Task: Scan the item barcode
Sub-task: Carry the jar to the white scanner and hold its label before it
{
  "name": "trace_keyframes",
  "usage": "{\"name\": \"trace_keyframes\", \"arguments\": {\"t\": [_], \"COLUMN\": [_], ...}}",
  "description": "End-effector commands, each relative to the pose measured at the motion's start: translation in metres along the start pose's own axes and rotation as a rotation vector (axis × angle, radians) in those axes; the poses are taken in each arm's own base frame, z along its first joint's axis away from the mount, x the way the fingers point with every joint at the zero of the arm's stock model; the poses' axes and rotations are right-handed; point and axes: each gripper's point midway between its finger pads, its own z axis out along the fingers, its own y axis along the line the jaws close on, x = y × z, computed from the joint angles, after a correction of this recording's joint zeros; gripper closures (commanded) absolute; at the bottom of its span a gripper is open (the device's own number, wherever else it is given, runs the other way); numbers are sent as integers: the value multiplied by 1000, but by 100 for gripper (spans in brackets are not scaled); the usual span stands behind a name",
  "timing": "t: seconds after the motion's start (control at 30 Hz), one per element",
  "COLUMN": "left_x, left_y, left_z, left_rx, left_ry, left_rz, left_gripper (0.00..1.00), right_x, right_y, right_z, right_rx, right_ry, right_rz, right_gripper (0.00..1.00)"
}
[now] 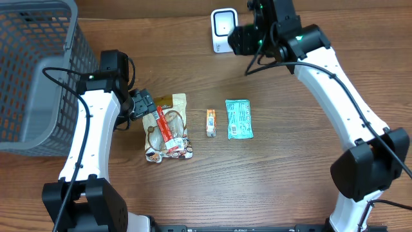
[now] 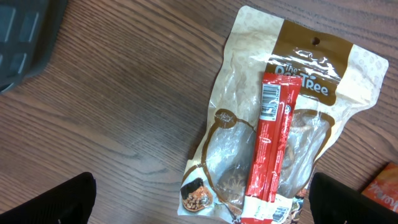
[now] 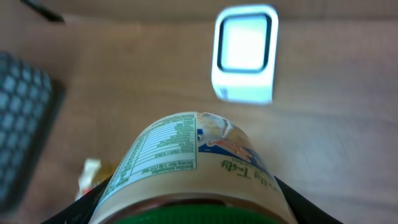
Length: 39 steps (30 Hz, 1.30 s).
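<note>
Left end effector: jaws wide apart, empty, poised over snack pouch at nine o'clock, likely queued for its turn.
Scanner: stands at twelve o'clock on tabletop, within the right arm's reach.
Right end effector: clamped on jar, held just beside scanner at its three o'clock, presumably presenting the label; barcode itself not visible.

- Your tub is round, with a pale label that carries a nutrition panel in green print. A green lid edge shows at the bottom of the right wrist view. It sits clamped in your right hand.
- Your scanner is a small white box with a dark-rimmed pale window. It stands at the far side of the surface, just beyond the tub.
</note>
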Motion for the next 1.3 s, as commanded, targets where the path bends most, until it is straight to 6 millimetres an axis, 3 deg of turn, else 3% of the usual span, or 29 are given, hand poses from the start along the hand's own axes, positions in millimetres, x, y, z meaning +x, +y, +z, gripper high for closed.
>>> {"name": "trace_keyframes", "arguments": {"t": [0.0,0.1,0.2,0.37,0.5,0.63,0.8,1.03,1.27], "left_x": [-5,-5,-5,-5,-5,-5,-5,-5,-5], "left_y": [0,1,1,1,1,1,1,1,1], "left_z": [-4,-4,-4,-4,-4,-4,-4,-4,-4], "left_rx": [-4,-5,-5,-5,-5,-5,-5,-5,-5], "left_ry": [-18,-18,-18,-18,-18,-18,-18,-18,-18], "left_rz": [-11,-11,-11,-11,-11,-11,-11,-11,-11], "left_gripper": [0,0,0,1,1,0,0,0,0], "right_x": [-30,-52,-59,-43,-53,-67,-88,-109,-106], "right_y": [16,27,29,10,-9,-16,-13,-12,-25], "right_z": [-18,-30,-29,17,58,85,105,113,133], "right_rx": [-46,-68,-64,-16,40,47,0,-18,36], "right_ry": [-93,-144,-134,-73,-145,-234,-358,-488,-541], "right_rz": [32,21,23,39,26,17,1,2,45], "right_gripper": [90,89,91,96,96,96,96,96,96]}}
